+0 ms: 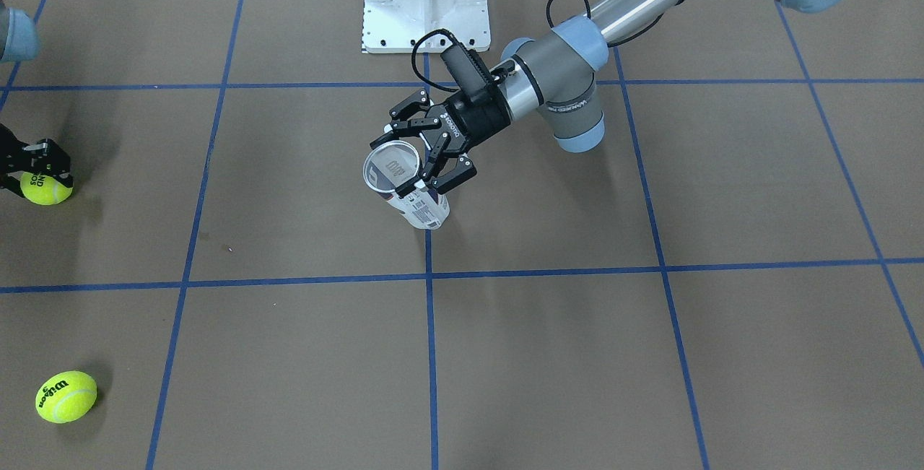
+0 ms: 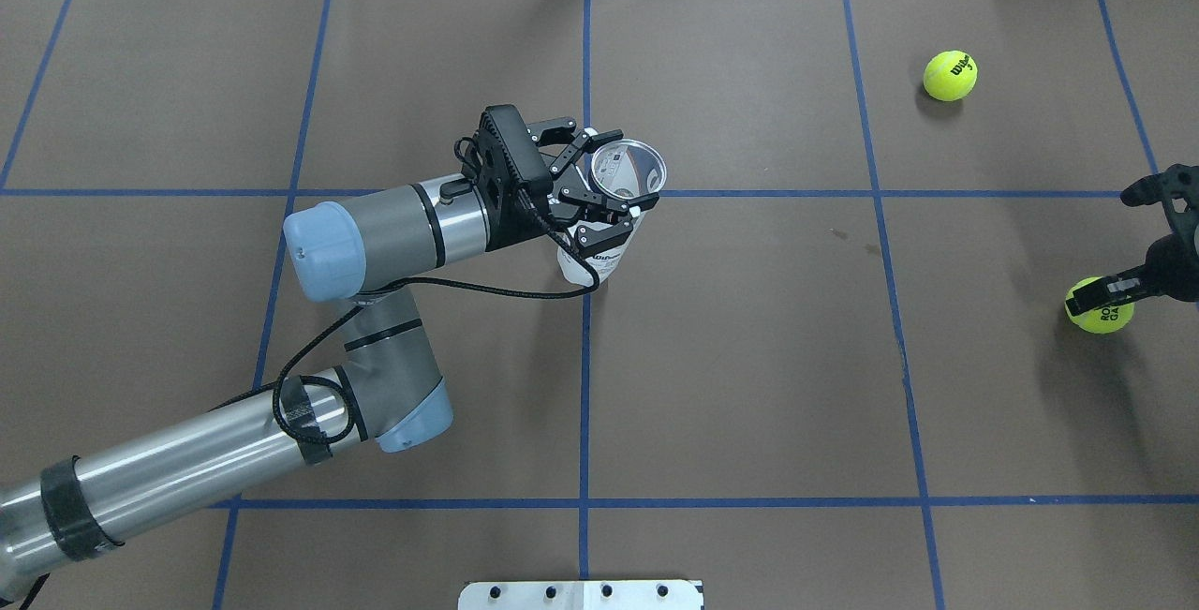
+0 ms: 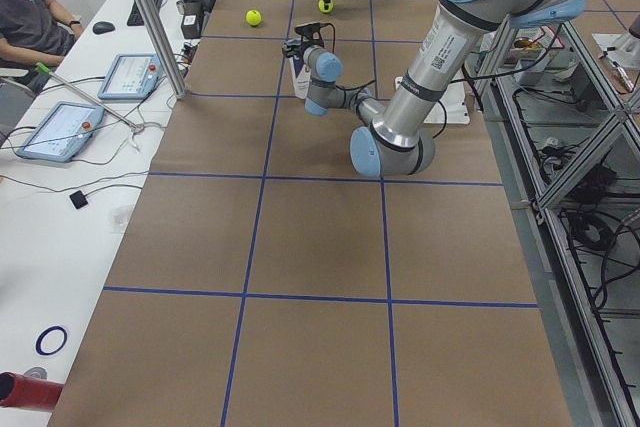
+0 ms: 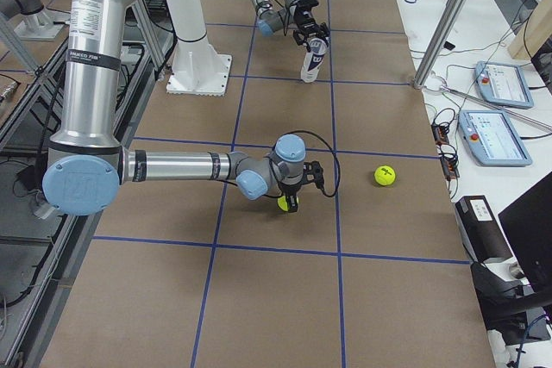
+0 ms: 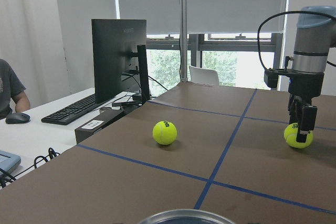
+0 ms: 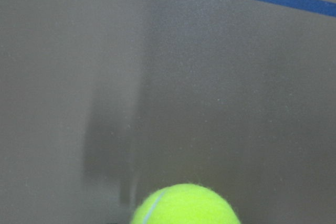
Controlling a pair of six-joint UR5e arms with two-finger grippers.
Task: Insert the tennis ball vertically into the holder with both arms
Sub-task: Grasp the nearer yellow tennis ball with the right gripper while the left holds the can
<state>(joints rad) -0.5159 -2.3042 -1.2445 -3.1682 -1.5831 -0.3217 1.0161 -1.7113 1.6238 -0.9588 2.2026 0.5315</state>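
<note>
At the table's centre, the left gripper (image 1: 403,162) is clamping the holder (image 1: 420,209) just below its silver rim. The clear can is standing upright, open mouth facing up. Well apart, on the robot's right, the right gripper (image 2: 1119,290) is closing on a tennis ball (image 2: 1101,308) at table level. Insertion is likely requiring carriage over the mouth, then descent along the vertical axis. A second ball (image 2: 949,76) is lying loose.

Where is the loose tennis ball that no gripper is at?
Overhead view, upper right: the loose tennis ball lies on the far side of the table, beyond the right gripper, well right of the holder.
</note>
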